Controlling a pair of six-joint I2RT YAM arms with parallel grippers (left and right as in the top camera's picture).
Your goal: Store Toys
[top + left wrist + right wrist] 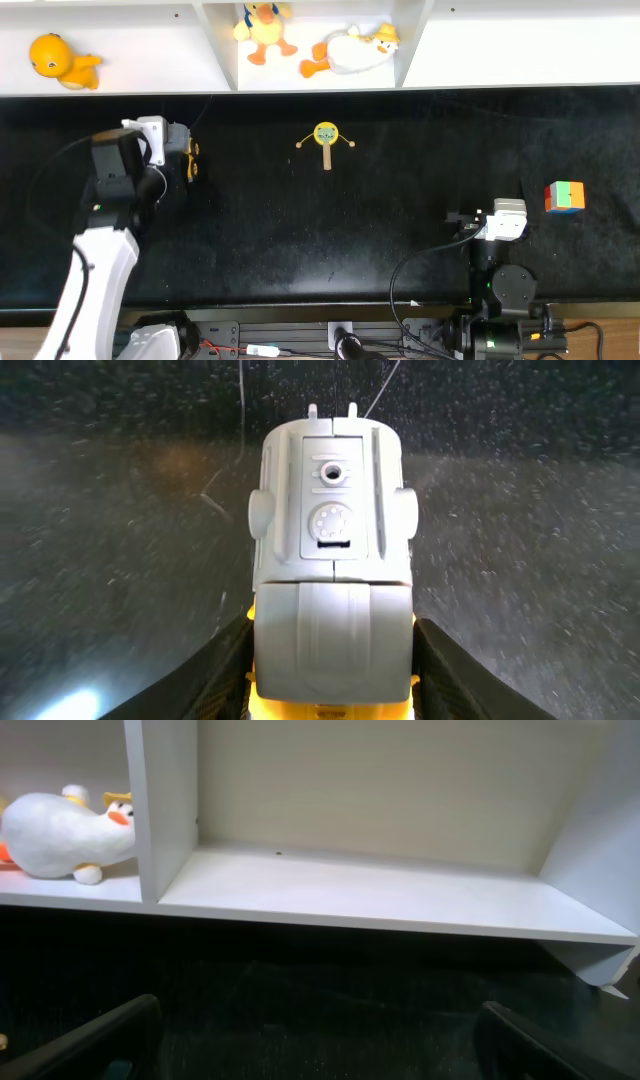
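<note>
My left gripper is at the left of the black table, shut on a white and yellow toy vehicle. In the left wrist view the toy vehicle stands between my left gripper's dark fingers, well above the table. My right gripper is held well above the table at the right, open and holding nothing. In its own view the right gripper faces an empty right shelf compartment. A yellow rattle drum lies mid-table and a coloured cube at the far right.
A white shelf runs along the back. Its left compartment holds a yellow duck. The middle one holds a duck plush and a white goose plush, with the goose plush also in the right wrist view.
</note>
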